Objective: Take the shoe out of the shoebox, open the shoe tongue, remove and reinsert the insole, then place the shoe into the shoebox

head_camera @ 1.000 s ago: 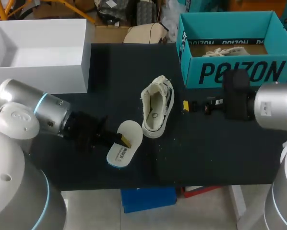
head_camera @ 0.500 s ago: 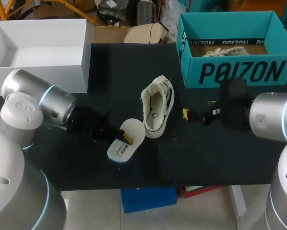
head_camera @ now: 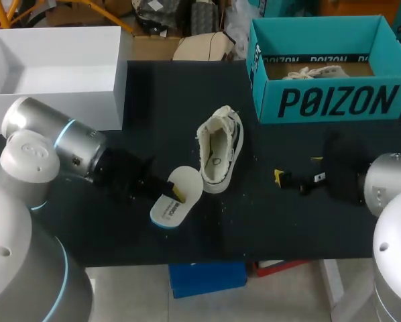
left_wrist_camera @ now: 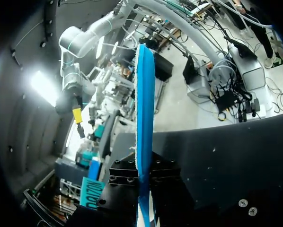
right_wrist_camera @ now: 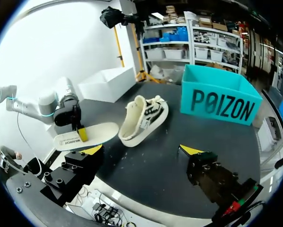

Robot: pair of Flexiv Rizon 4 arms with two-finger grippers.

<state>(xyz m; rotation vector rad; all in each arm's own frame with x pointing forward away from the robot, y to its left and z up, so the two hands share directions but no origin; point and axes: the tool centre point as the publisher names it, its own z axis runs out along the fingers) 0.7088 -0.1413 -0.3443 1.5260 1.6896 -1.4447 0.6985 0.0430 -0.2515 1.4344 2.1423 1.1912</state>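
One shoe (head_camera: 219, 151) lies on bench (head_camera: 267, 221), outside teal shoebox (head_camera: 334, 100). Left end effector (head_camera: 175, 194) clamps insole (head_camera: 165, 212) just beside shoe; right end effector (head_camera: 296, 168) spread wide, empty, near shoebox.

The tabletop (head_camera: 274, 221) is matt black, dusted with pale specks. The shoe (head_camera: 219, 149) is cream canvas cloth, rough and fuzzy along its collar, over a smooth rubbery sole. The insole (head_camera: 176, 198) has a smooth white top. Its underside, seen edge-on from the left wrist, is bright blue, probably foam. The shoebox (head_camera: 321, 100) is matt teal cardboard. The white box (head_camera: 60, 74) is smooth and dull. The left arm (head_camera: 53, 137) and right arm (head_camera: 391, 181) have silvery, satin-sheened shells. The left claw (head_camera: 174, 193) and right claw (right_wrist_camera: 141, 150) are matt black, with yellow tips.
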